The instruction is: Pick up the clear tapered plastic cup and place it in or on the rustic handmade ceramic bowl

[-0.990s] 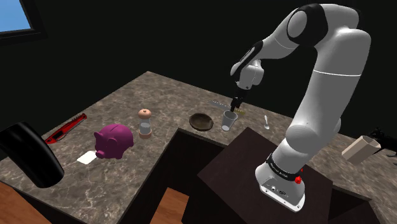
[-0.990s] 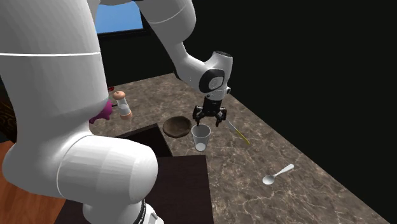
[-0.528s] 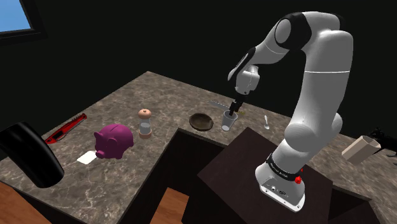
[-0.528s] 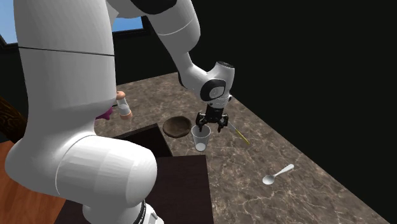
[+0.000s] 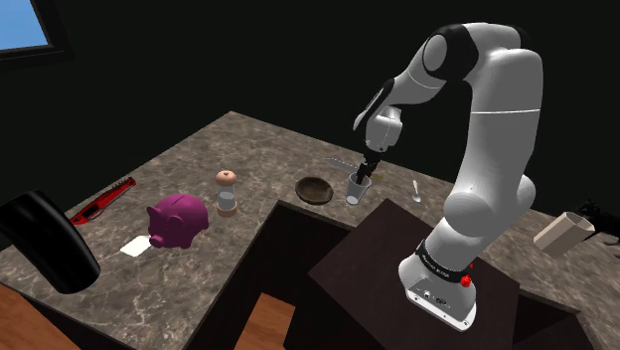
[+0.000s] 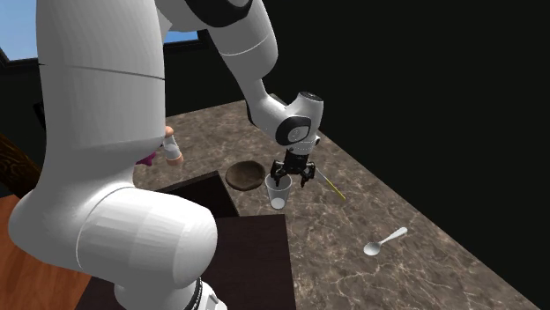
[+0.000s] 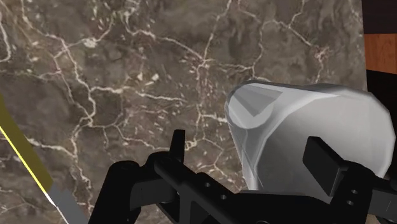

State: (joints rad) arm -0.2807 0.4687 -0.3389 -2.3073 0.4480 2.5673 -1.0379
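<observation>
Cup [image 6: 278, 191] upright on surface [image 6: 441, 273] just beside bowl [image 6: 244, 174], hand [image 6: 295, 177] open, fingers apart astride its rim; probably light, thin-walled, slick, crushable, so pinch one rim wall gently.

A home is shown. A stone counter [image 5: 199, 149], a purple piggy bank [image 5: 179, 219] and a spoon [image 6: 385, 240] are seen, with a window [image 5: 22, 25] and wood floor [image 5: 268, 323].
</observation>
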